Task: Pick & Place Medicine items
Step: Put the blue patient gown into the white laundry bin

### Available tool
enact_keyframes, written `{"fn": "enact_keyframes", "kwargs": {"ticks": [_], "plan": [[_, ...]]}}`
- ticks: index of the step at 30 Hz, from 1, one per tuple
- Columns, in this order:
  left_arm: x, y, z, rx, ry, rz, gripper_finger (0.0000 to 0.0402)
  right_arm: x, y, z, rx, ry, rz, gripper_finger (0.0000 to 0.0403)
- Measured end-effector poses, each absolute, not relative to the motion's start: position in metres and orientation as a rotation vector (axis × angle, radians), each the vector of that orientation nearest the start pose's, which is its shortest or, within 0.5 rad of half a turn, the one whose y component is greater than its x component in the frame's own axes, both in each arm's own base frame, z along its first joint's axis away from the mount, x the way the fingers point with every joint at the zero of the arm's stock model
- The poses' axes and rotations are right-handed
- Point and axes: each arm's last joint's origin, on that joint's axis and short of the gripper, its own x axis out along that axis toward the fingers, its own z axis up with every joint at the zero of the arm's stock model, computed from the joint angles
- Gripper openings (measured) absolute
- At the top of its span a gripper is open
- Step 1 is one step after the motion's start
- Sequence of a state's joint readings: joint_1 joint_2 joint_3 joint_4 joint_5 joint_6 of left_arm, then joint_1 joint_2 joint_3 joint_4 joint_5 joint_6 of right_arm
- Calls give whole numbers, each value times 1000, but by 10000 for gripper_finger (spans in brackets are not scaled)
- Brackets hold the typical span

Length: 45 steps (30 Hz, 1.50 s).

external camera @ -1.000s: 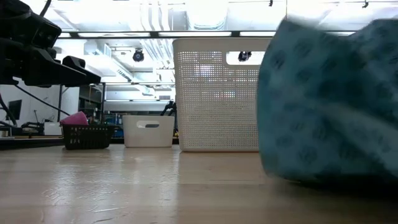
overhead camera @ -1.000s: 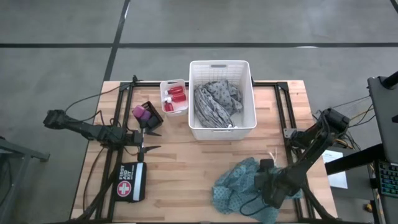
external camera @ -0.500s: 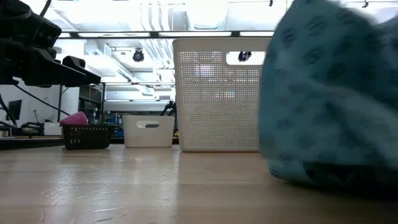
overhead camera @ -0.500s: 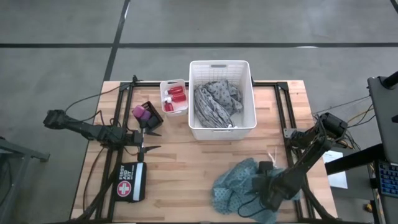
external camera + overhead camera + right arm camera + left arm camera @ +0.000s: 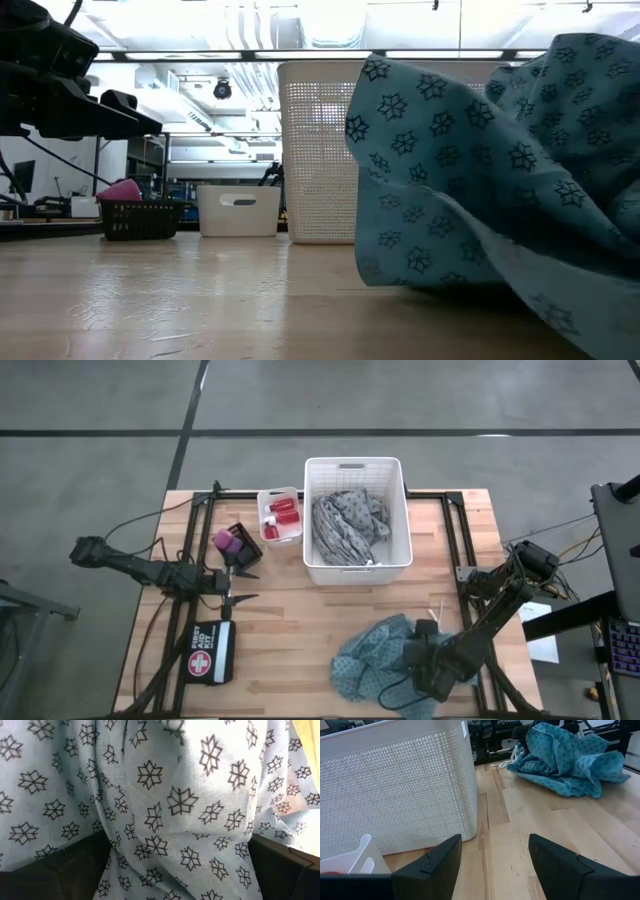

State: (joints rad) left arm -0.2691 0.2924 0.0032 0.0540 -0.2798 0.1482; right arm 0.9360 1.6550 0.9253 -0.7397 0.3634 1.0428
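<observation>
A teal patterned cloth (image 5: 372,658) lies crumpled on the table's near right part and fills the right wrist view (image 5: 165,795). My right gripper (image 5: 412,672) is open and points steeply down into the cloth (image 5: 480,180). My left gripper (image 5: 250,586) waits open and level at the table's left (image 5: 495,845), with nothing between its fingers. Red bottles with white caps lie in a small white bin (image 5: 280,516). Purple and pink pieces sit in a black basket (image 5: 232,543). A grey patterned cloth (image 5: 345,522) lies in the white basket (image 5: 357,565). My right gripper comes at the teal cloth heap from above, slanting down. Its open fingers (image 5: 55,870) stand sunk in the folds, with a bunch of cloth (image 5: 170,850) bulging between them. The cloth rests on the table; how many layers lie between the fingers I cannot tell.
A black first-aid pouch (image 5: 208,652) lies at the near left. The tall white basket (image 5: 330,150) stands at the far middle, the small bin (image 5: 238,210) beside it. Bare wood (image 5: 300,620) lies between the baskets and the cloth.
The teal cloth has shifted under my right gripper. Its left part has spread out toward the table's left and near edges, while the rest stays bunched around the fingers. In the low view its folds have swung leftward across the white basket.
</observation>
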Motion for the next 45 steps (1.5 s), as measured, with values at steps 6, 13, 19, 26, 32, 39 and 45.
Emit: {"fn": "enact_keyframes", "kwargs": {"ticks": [6,13,19,26,32,39,45], "plan": [[110,-22,145,211,227,-6,236,172,216,154,66,1196,-207,400],[110,-22,145,211,227,-7,236,169,213,149,41,1203,-199,400],[110,-22,145,211,227,-6,236,164,206,133,94,1199,-192,400],[110,-22,145,211,227,-6,236,163,205,129,116,1199,-202,400],[110,-22,145,211,227,-6,236,163,205,129,119,1202,-199,392],[110,-22,145,211,227,-7,236,163,206,129,127,1206,-193,314],[110,-22,145,211,227,-6,236,163,206,129,128,1206,-192,223]]}}
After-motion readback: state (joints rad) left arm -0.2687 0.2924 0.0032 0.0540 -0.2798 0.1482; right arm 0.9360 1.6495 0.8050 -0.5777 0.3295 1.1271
